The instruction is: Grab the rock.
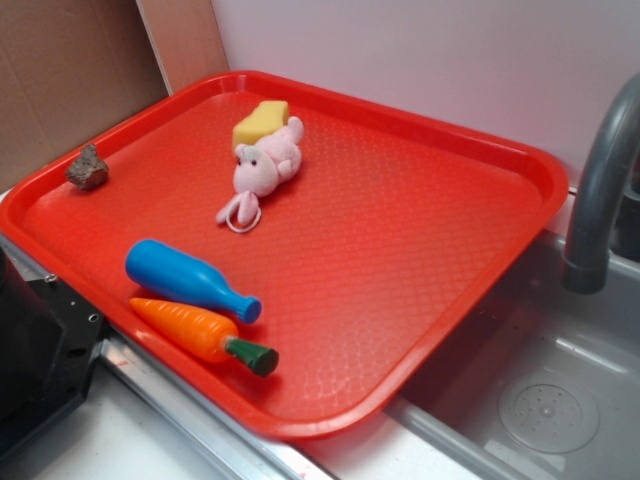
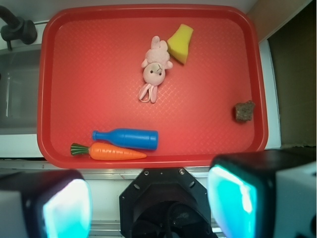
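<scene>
The rock (image 1: 88,168) is a small rough grey-brown lump lying on the red tray (image 1: 420,250) by its left rim. In the wrist view the rock (image 2: 244,111) sits near the tray's right edge. My gripper (image 2: 148,203) hangs high above the robot base, outside the tray's near edge, well away from the rock. Its two fingers (image 2: 233,198) with cyan pads stand wide apart with nothing between them. The gripper does not show in the exterior view.
On the tray lie a pink plush bunny (image 2: 155,68), a yellow sponge (image 2: 180,43), a blue bottle (image 2: 126,139) and an orange carrot (image 2: 111,151). A grey faucet (image 1: 600,190) and sink (image 1: 545,400) stand right of the tray. The black robot base (image 2: 163,203) is below.
</scene>
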`<state>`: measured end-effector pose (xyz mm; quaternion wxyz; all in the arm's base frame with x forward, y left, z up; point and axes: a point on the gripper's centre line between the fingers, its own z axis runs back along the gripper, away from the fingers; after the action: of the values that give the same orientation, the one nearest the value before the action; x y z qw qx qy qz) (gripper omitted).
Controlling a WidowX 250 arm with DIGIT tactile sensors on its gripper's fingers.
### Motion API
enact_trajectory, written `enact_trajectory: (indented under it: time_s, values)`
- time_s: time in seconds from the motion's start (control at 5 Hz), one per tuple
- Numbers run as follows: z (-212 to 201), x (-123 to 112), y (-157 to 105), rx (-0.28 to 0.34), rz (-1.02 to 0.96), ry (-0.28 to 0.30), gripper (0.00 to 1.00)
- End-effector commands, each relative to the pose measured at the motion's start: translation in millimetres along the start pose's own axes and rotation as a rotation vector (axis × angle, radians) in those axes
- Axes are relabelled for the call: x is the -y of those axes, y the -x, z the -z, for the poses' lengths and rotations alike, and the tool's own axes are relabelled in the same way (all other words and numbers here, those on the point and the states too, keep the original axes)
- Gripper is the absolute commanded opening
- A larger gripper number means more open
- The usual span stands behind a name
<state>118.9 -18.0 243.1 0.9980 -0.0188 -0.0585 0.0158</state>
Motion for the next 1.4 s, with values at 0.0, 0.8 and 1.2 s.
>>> enact_trajectory:
  time_s: [0.0, 0.8, 1.2]
  values:
    - [0, 0, 0, 0.0, 0.0, 0.0, 1.0]
    - [119, -152, -14, 0.18, -0.989, -0.283, 1.0]
    - [155, -167, -10, 0.268, -1.13, -0.195, 1.0]
